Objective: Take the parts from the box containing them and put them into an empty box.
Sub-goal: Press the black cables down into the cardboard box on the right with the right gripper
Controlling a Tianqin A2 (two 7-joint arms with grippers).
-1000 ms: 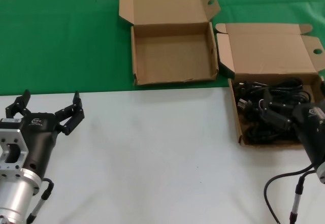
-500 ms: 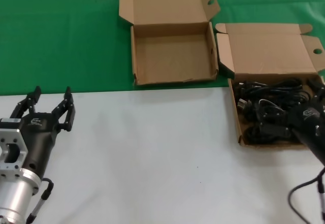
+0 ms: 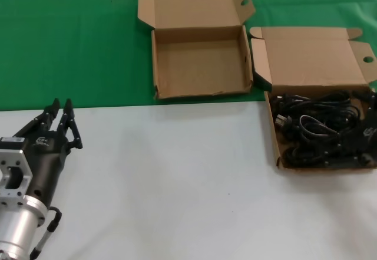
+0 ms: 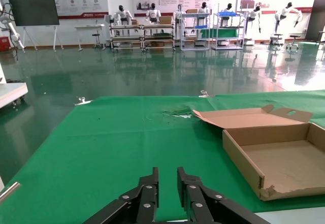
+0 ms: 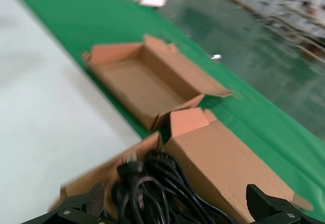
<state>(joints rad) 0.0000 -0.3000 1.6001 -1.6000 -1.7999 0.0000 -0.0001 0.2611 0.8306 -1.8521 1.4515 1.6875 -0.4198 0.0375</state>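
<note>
The parts (image 3: 318, 131) are black looped power cords piled in the wider cardboard box (image 3: 275, 142) at the right; in the right wrist view the cords (image 5: 152, 193) lie just below the jaws. My right gripper (image 5: 177, 206) hangs open over them, fingers wide apart and holding nothing. In the head view only a dark bit of it (image 3: 371, 131) shows at the right edge. The empty box (image 3: 200, 65) sits on the green cloth at the back middle, and also appears as a bare box (image 5: 132, 82) in the right wrist view. My left gripper (image 3: 60, 105) rests at the near left, nearly shut and holding nothing (image 4: 167, 176).
The green cloth (image 3: 70, 42) covers the far half of the table and a white surface (image 3: 177, 183) the near half. Both boxes have their lids folded back. The empty box's corner (image 4: 264, 183) shows off to one side of the left wrist view.
My left gripper's fingers have closed from wide open to nearly together. The right arm has drawn back toward the right edge, uncovering the cords in the box.
</note>
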